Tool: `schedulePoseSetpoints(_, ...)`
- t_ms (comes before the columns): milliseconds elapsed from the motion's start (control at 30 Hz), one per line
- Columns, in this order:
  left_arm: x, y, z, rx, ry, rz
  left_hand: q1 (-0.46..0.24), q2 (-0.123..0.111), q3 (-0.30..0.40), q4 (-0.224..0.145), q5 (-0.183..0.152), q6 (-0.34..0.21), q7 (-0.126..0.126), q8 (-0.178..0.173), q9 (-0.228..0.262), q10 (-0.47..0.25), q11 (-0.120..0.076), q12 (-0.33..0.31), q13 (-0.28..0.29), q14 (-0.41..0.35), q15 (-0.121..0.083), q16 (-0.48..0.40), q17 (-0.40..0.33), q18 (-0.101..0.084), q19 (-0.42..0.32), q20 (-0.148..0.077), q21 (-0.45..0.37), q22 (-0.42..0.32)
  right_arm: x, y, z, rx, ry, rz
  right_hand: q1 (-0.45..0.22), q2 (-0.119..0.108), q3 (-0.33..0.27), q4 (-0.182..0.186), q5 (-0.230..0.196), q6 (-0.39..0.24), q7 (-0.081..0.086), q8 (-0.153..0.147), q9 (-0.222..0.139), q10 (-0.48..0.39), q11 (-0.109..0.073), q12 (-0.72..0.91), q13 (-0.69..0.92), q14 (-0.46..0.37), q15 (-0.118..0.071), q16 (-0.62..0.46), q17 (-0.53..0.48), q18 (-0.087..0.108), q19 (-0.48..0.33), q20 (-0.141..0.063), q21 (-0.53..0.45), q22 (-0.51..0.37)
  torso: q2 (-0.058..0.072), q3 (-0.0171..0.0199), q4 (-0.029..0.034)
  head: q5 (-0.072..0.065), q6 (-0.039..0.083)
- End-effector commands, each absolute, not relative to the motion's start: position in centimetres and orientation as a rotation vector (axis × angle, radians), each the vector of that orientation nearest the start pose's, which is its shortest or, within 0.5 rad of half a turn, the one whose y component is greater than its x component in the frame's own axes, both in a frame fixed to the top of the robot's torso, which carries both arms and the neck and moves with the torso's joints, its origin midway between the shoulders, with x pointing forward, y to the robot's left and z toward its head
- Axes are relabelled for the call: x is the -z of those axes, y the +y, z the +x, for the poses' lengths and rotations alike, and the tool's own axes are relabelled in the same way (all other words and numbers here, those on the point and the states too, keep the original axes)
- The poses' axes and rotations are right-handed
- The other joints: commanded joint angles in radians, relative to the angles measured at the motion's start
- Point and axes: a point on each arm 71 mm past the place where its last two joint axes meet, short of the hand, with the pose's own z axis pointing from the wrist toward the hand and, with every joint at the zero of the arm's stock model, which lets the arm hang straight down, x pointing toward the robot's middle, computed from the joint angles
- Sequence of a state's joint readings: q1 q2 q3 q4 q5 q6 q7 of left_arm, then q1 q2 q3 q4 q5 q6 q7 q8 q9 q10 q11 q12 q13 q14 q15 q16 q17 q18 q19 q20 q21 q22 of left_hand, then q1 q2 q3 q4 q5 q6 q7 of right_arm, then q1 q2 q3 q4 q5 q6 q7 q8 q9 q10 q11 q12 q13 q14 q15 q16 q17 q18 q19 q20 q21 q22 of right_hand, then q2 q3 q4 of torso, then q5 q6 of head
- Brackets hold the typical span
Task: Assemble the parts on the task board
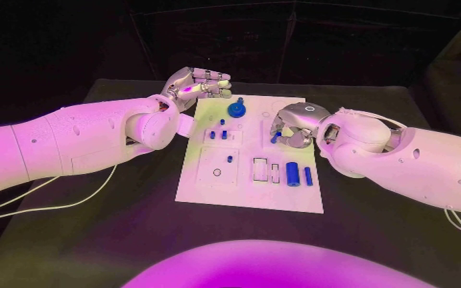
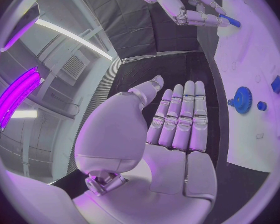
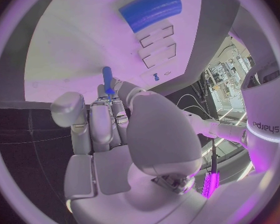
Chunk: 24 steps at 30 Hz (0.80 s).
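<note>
Apparently light, stiff and slick, the small blue peg (image 3: 107, 77) sits pinched at the right robot hand (image 1: 291, 128) fingertips over the white board (image 1: 245, 191); best gripped mid-shaft; left robot hand (image 1: 197, 85) hangs spread, holding nothing.

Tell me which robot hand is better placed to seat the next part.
Right: the right robot hand already pinches a small blue peg above the task board; the left robot hand holds nothing.

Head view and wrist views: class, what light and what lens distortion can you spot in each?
Head view: magenta light tints both arms and the task board; the backdrop is dark. Left wrist view: fisheye bends the board's edge; a magenta lamp glows beside the left hand. Right wrist view: the board curves above the right hand.
</note>
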<state>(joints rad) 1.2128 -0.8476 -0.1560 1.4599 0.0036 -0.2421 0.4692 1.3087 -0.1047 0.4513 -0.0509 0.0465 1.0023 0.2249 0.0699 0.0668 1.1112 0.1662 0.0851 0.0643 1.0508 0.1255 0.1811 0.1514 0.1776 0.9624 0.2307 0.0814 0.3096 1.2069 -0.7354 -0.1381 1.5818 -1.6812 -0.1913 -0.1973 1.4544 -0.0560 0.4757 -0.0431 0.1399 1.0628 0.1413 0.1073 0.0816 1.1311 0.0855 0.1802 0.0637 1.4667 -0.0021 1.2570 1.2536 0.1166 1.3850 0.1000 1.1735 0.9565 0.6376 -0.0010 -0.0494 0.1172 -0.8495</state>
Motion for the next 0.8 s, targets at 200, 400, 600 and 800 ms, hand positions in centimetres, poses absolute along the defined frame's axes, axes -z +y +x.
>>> schedulePoseSetpoints(200,21.1,22.8,48.6,1.545,1.456,-1.084,-0.004,0.01,0.0,0.007,0.002,-0.008,0.003,-0.003,-0.001,-0.007,0.0,-0.003,0.0,0.006,-0.001,-0.006,-0.001,0.005,0.007,0.002,-0.007,-0.002,19.8,-13.8,45.2,-0.63,1.701,-0.388,0.006,-0.006,0.011,-0.003,0.005,-0.001,0.011,-0.002,-0.002,0.014,-0.003,0.004,0.002,0.048,-0.001,0.008,0.001,-0.004,0.0,-0.001,0.008,0.005,0.0,-0.0004,0.0016,0.0,0.002)
schedulePoseSetpoints(400,21.1,22.9,48.7,1.541,1.455,-1.085,-0.005,0.011,0.0,0.007,0.002,-0.008,0.003,-0.003,-0.001,-0.008,0.0,-0.003,0.0,0.006,0.0,-0.007,-0.001,0.005,0.007,0.002,-0.007,-0.002,18.3,-13.1,44.3,-0.729,1.696,-0.323,-0.002,-0.013,0.014,-0.004,0.004,-0.001,0.017,-0.002,-0.002,0.015,0.0,0.002,0.002,0.048,0.001,0.01,0.002,-0.005,0.001,0.0,0.011,0.008,0.001,0.0001,0.0008,0.005,0.004)
schedulePoseSetpoints(600,21.1,22.7,48.7,1.543,1.457,-1.084,-0.006,0.012,-0.001,0.008,0.002,-0.008,0.003,-0.003,-0.001,-0.008,0.0,-0.003,0.0,0.007,0.0,-0.007,-0.002,0.005,0.008,0.002,-0.007,-0.004,17.4,-10.2,42.7,-0.85,1.682,-0.351,-0.006,-0.017,0.018,-0.006,0.005,-0.005,0.02,-0.005,-0.004,0.012,0.003,-0.002,0.002,0.048,0.002,0.012,0.003,-0.005,0.001,0.0,0.012,0.01,0.001,0.0005,0.0021,0.015,0.004)
schedulePoseSetpoints(800,21.1,22.6,48.8,1.543,1.456,-1.083,-0.006,0.012,-0.001,0.008,0.002,-0.008,0.003,-0.003,-0.001,-0.008,0.0,-0.003,0.0,0.007,0.0,-0.007,-0.002,0.005,0.008,0.002,-0.007,-0.004,17.2,-7.2,41.7,-0.926,1.683,-0.412,-0.01,-0.019,0.021,-0.007,0.005,-0.008,0.024,-0.008,-0.005,0.009,0.006,-0.006,0.001,0.048,0.004,0.014,0.004,-0.005,0.001,0.002,0.013,0.011,0.0,-0.0007,0.0024,0.018,0.004)
